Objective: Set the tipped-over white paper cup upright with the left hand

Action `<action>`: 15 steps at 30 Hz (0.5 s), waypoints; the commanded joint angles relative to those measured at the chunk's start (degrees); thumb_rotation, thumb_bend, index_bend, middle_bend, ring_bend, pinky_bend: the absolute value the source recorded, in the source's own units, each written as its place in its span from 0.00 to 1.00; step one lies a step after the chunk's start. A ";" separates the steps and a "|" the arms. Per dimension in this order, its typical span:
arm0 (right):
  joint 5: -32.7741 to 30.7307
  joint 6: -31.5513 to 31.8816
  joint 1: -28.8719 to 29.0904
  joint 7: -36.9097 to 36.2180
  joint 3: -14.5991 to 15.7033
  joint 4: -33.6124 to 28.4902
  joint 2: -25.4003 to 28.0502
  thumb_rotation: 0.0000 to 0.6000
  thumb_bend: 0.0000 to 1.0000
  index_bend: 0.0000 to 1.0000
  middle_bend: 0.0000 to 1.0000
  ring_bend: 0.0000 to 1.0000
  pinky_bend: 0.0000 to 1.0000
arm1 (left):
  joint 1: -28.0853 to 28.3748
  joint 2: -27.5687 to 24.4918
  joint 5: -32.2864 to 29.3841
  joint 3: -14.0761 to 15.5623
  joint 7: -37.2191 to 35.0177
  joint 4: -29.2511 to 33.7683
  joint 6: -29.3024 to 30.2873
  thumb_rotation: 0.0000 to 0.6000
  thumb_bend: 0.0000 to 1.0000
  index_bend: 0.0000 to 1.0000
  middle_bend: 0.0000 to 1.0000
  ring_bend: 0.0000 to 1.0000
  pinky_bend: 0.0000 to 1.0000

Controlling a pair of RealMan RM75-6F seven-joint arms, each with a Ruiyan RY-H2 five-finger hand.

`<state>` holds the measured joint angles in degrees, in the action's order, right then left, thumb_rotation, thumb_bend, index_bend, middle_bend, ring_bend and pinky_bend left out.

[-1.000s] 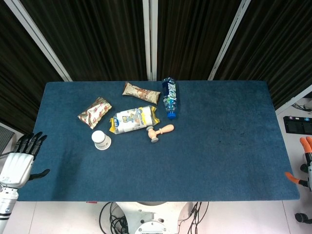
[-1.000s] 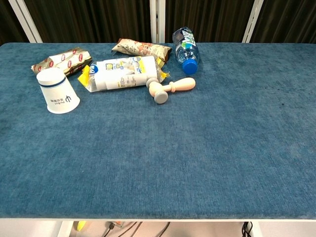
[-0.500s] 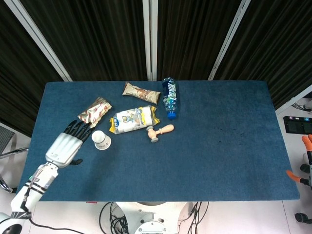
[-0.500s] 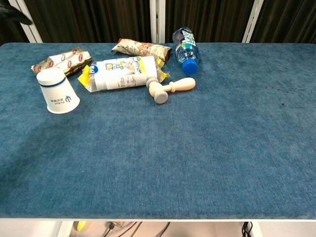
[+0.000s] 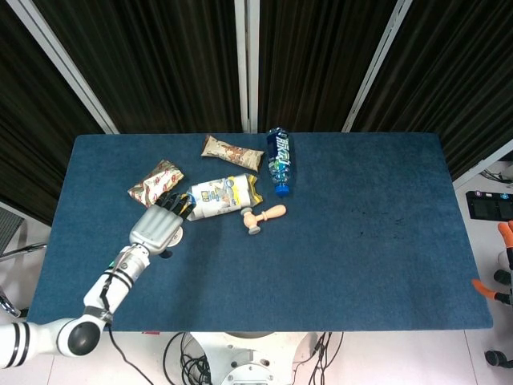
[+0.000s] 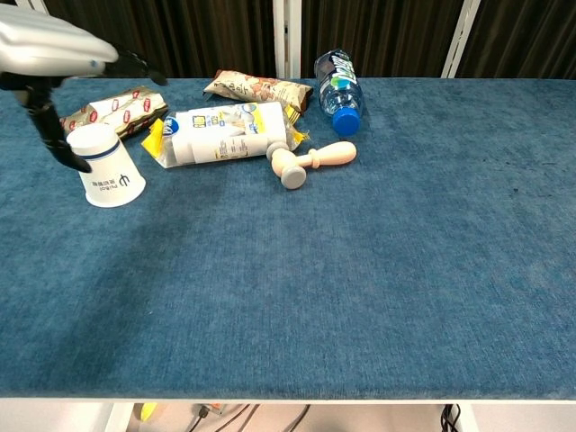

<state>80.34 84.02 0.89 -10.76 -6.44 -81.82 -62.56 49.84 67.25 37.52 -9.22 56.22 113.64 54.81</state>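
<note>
The white paper cup [image 6: 106,167] with a blue band and logo sits at the left of the blue table [image 6: 360,270], its narrow closed end up and away and its wide end low toward the front. My left hand [image 5: 158,227] hovers right over it with fingers spread and hides the cup in the head view. The chest view shows the left hand [image 6: 49,52] above the cup, its dark thumb reaching down beside the cup's left edge; contact is unclear. Only orange tips of my right hand [image 5: 505,241] show past the table's right edge.
Behind the cup lie a brown snack packet [image 5: 152,184], a white-and-yellow packet [image 5: 218,196] and another brown wrapper [image 5: 231,152]. A wooden peg-like piece [image 5: 263,216] and a lying water bottle [image 5: 278,160] are to the right. The table's right half is bare cloth.
My left arm has swung in from the table's left edge to over the cup. The cup and the other objects have not moved.
</note>
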 commanded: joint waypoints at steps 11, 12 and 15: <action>-0.34 -0.97 0.02 -2.13 0.22 2.26 -0.70 1.00 0.03 0.00 0.00 0.00 0.00 | 10.31 9.80 -14.34 6.31 11.30 -7.72 8.34 1.00 0.09 0.13 0.06 0.00 0.00; -0.39 -1.07 0.04 -2.25 0.21 2.41 -0.75 1.00 0.03 0.00 0.00 0.00 0.00 | 10.62 10.34 -14.38 6.76 11.82 -8.40 8.96 1.00 0.09 0.14 0.07 0.00 0.00; -0.39 -1.24 0.10 -2.38 0.26 2.66 -0.85 1.00 0.03 0.00 0.00 0.00 0.00 | 11.07 11.61 -14.16 7.84 12.86 -9.72 10.48 1.00 0.10 0.19 0.11 0.00 0.00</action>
<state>79.95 82.79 0.98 -13.12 -6.19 -79.17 -63.40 60.48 78.13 23.32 -2.04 68.44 104.65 64.51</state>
